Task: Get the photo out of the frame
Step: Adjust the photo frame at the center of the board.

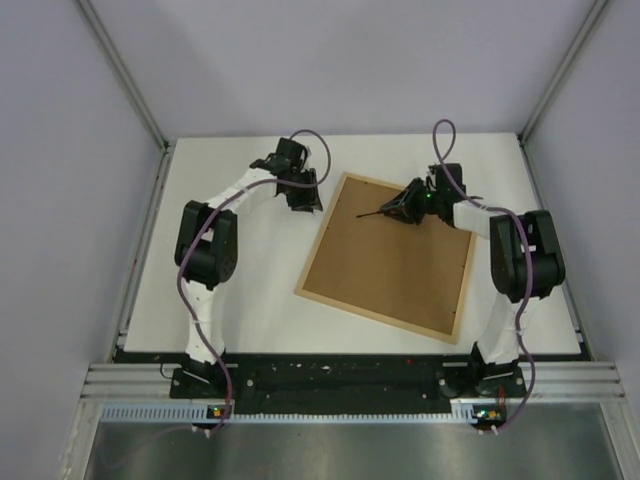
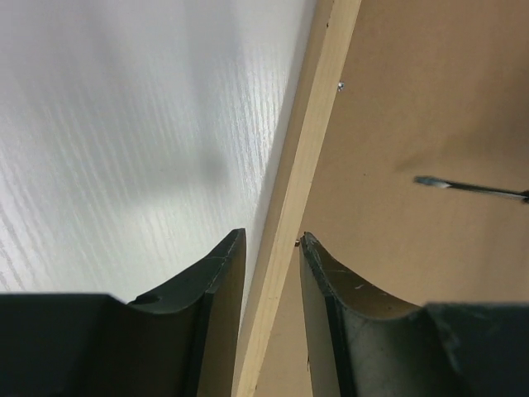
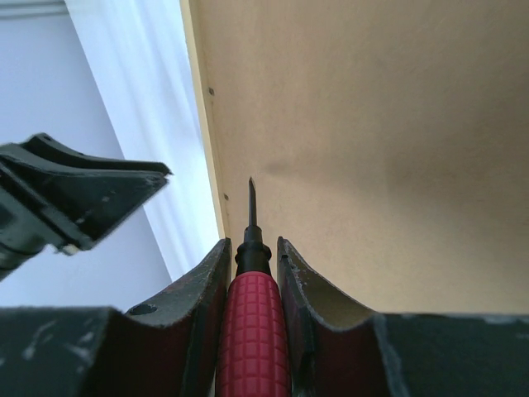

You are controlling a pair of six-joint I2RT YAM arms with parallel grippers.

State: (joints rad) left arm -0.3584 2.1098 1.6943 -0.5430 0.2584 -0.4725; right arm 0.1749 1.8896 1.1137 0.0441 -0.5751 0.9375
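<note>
The frame (image 1: 322,234) lies face down and skewed on the table, so only its pale wood rim and the brown backing board (image 1: 395,255) show. The photo is hidden. My left gripper (image 1: 300,190) is open at the frame's far left edge. In the left wrist view (image 2: 273,240) its jaws straddle the rim (image 2: 302,157) with a gap on each side. My right gripper (image 1: 405,207) is shut on a red-handled screwdriver (image 3: 252,331). The blade (image 3: 251,198) hovers over the backing board (image 3: 372,124) close to the rim (image 3: 202,124).
The screwdriver's tip (image 2: 463,188) also shows in the left wrist view, over the board. The left gripper's fingers (image 3: 74,203) show at the left of the right wrist view. Small metal tabs (image 2: 340,85) sit along the rim. Grey walls enclose the white table (image 1: 230,290).
</note>
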